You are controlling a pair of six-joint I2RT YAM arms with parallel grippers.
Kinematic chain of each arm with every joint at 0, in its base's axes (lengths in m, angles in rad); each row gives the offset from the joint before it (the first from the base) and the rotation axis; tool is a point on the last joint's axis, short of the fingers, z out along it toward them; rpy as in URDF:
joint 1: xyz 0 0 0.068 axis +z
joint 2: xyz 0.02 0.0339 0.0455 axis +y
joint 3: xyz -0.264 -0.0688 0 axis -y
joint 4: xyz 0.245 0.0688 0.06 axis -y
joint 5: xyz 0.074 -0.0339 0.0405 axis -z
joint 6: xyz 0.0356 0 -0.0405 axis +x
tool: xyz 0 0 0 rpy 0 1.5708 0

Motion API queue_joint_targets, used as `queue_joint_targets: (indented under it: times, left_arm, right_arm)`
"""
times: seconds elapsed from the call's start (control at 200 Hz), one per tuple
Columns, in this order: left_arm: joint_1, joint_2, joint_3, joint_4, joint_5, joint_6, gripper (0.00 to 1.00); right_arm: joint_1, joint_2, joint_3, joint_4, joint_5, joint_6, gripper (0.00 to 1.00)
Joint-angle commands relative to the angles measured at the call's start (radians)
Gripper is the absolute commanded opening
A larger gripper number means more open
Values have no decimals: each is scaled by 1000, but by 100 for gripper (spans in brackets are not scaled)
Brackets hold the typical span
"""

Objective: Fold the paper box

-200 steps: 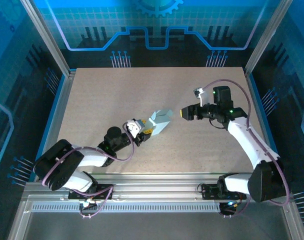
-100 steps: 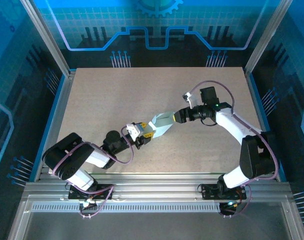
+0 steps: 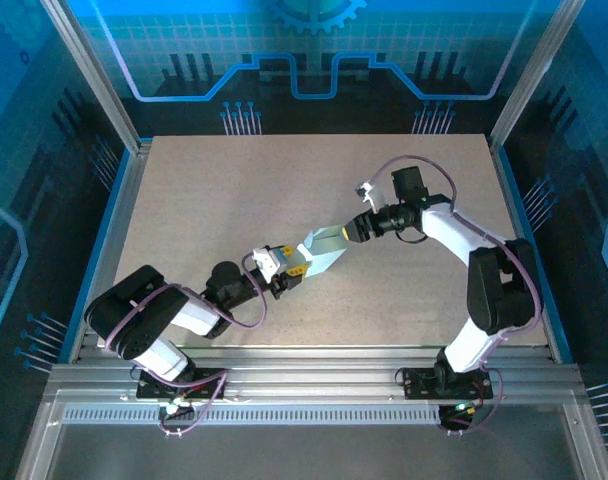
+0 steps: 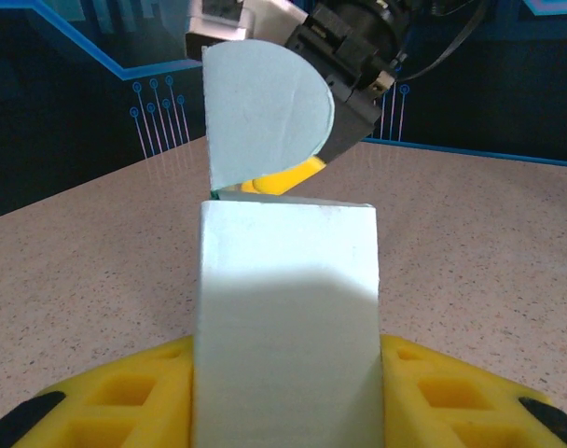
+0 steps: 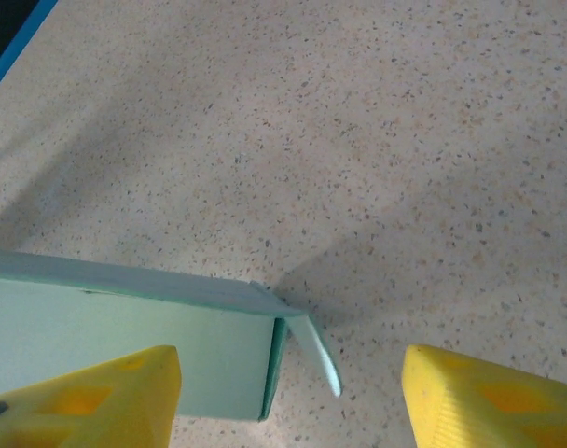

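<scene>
Two arms are fixed at the near edge of the table [image 3: 184, 190], and both reach toward its middle. The left gripper [image 3: 292, 264] is nearest, a little left of centre, and it is closed on the paper box [image 3: 324, 246]. In the left wrist view the pale mint card stands between its two yellow fingers [image 4: 106, 401], which touch it on both sides. The box points away from this gripper, toward the far right. It is held at its near end and already has flat walls. At its far end a rounded flap [image 4: 265, 103] stands up, not folded in. I cannot tell if the box rests on the table or hangs just above it.

Just beyond the flap is the right gripper [image 3: 350, 232], coming from the far right side. Its jaws are apart. In the right wrist view one of its fingers [image 5: 88, 397] is beside the open end of the box and the other is well apart from it. A narrow tab [image 5: 323, 359] lies in the gap. The speckled table continues behind it.
</scene>
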Motion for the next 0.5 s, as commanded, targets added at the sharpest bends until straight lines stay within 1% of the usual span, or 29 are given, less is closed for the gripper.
queue_joint_targets:
  times: [0.0, 0.05, 0.175, 0.19, 0.2, 0.225, 0.245, 0.295, 0.315, 0.35, 0.375, 0.41, 0.425, 0.495]
  left_arm:
    - [5, 13, -20, -2, 34, -4, 30]
    - [7, 14, -21, -2, 34, -3, 30]
    - [9, 13, -26, -2, 33, -2, 30]
    - [9, 13, -25, -2, 33, -3, 30]
    - [9, 13, -26, -3, 33, -2, 30]
    - [10, 14, -26, 0, 35, -1, 30]
    - [11, 14, -27, -2, 35, 0, 30]
    - [11, 17, -28, -3, 35, 2, 31]
    - [13, 18, -29, -3, 36, 3, 31]
    - [12, 21, -28, -3, 37, 6, 31]
    - [13, 23, -28, -1, 39, 9, 31]
    - [13, 28, -29, -3, 41, 10, 31]
    - [13, 29, -27, -3, 42, 11, 31]
    - [14, 37, -26, -3, 43, 13, 32]
  right_arm:
    - [11, 56, 60, -72, -74, -67, 60]
    - [11, 78, 84, -108, -107, -96, 59]
    - [11, 104, 117, -168, -137, -135, 50]
    - [11, 103, 116, -171, -139, -138, 48]
    - [11, 103, 117, -172, -139, -139, 44]
    - [11, 101, 116, -178, -140, -142, 40]
    - [10, 99, 117, -182, -139, -144, 34]
    - [12, 95, 116, -196, -141, -149, 30]
    - [12, 92, 115, -200, -140, -150, 25]
    - [13, 87, 112, -205, -135, -150, 21]
    - [12, 83, 108, -206, -131, -147, 14]
    - [13, 74, 103, -205, -124, -144, 11]
    - [14, 71, 100, -204, -121, -142, 7]
    - [18, 54, 86, -196, -97, -130, 5]
